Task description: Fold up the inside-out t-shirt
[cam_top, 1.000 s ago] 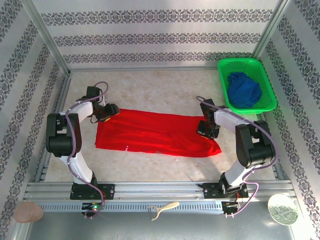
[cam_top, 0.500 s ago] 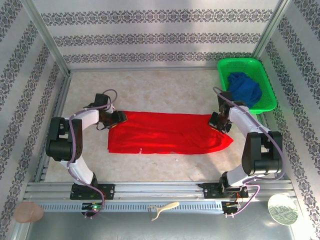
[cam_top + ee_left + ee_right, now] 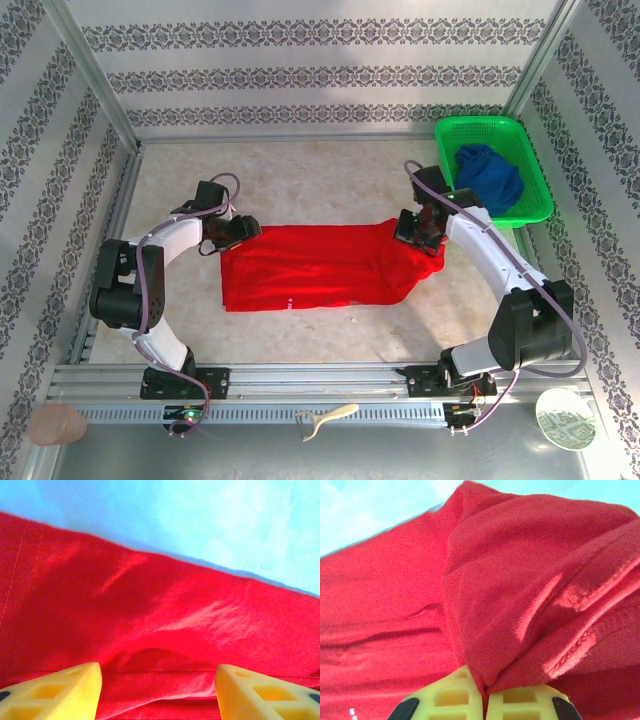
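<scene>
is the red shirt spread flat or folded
Partly folded: the t-shirt lies as a long strip, its right end bunched between the right arm's shut fingers.

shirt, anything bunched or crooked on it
Yes: the shirt's right end is bunched into a lump and doubled back over the body, pinched in the shut right gripper. The rest lies fairly flat.

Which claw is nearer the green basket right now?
Right. The right claw, shut on the red t-shirt, sits just beside the green basket; the left claw is at the shirt's opposite end.
</scene>
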